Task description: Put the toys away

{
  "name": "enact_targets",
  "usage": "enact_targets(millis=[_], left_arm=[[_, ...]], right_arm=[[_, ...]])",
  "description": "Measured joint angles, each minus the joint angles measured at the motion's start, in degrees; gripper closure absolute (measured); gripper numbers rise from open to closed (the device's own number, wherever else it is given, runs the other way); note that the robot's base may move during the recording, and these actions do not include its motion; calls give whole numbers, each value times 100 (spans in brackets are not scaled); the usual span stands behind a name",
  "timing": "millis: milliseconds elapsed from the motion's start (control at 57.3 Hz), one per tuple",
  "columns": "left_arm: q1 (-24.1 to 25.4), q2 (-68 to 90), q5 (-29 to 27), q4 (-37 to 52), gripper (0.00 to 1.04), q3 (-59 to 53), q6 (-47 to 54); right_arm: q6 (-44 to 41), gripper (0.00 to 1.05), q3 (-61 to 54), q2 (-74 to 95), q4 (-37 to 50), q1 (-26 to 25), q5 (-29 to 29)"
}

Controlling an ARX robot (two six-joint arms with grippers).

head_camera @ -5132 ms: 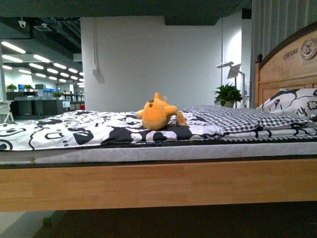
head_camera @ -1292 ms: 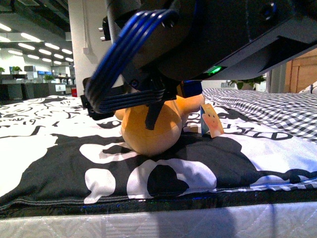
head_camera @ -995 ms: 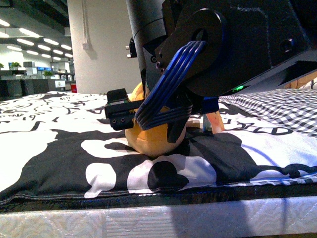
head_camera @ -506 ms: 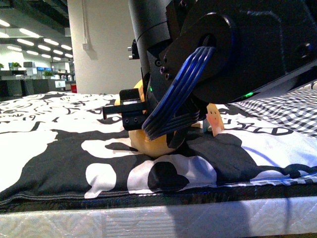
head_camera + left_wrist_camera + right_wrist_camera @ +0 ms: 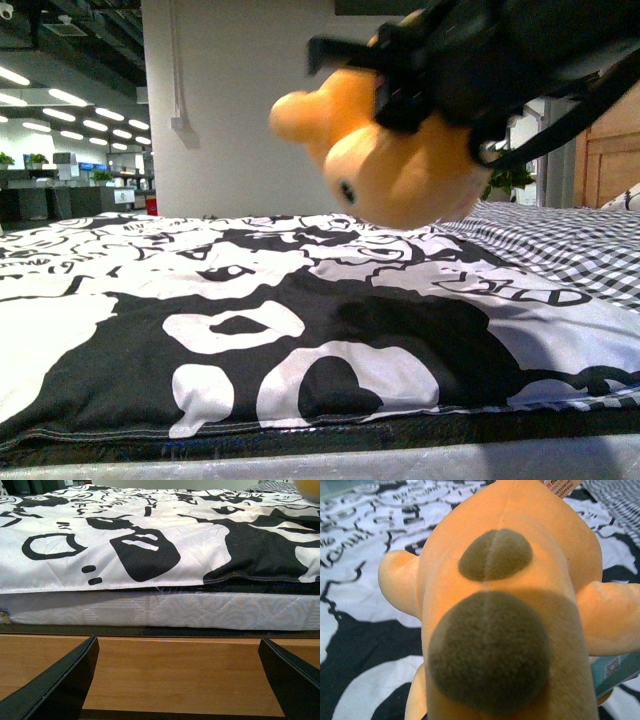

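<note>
Right end effector [image 5: 405, 85] is clamped around the orange plush toy [image 5: 400, 160], and I see the toy hanging in the air, clear of the black-and-white bed cover [image 5: 250, 340], its small black eye turned toward the front camera. From the right wrist camera the plush toy [image 5: 505, 605] fills the view, with two brown patches on its body and the cover underneath it. Left end effector [image 5: 177, 642] is spread wide and holds nothing; its dark fingers [image 5: 60, 685] face the mattress [image 5: 150, 610] and the wooden bed frame [image 5: 175, 675].
</note>
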Motion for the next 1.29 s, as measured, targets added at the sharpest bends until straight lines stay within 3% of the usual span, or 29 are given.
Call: enact_targets(millis=[262, 524, 681, 820, 943, 1135, 1292], left_arm=[[0, 0, 0, 0, 6, 0, 0], [0, 0, 0, 0, 6, 0, 0], [0, 0, 0, 0, 6, 0, 0], [0, 0, 0, 0, 6, -2, 0], [0, 0, 0, 0, 6, 0, 0], [0, 0, 0, 0, 6, -2, -2], [0, 0, 0, 0, 6, 0, 0]], right_arm=[[553, 85, -1064, -1714, -105, -1088, -1231], [1333, 85, -2634, -3644, -199, -2568, -3187], [1416, 85, -3506, -4666, -249, -3112, -3654], [1357, 85, -4240, -5490, -350, -3204, -3613], [953, 85, -4918, -6273, -575, -2983, -3156], [254, 85, -5729, -7296, -994, -2100, -2291], [-197, 85, -6432, -7665, -321, -1108, -1294]])
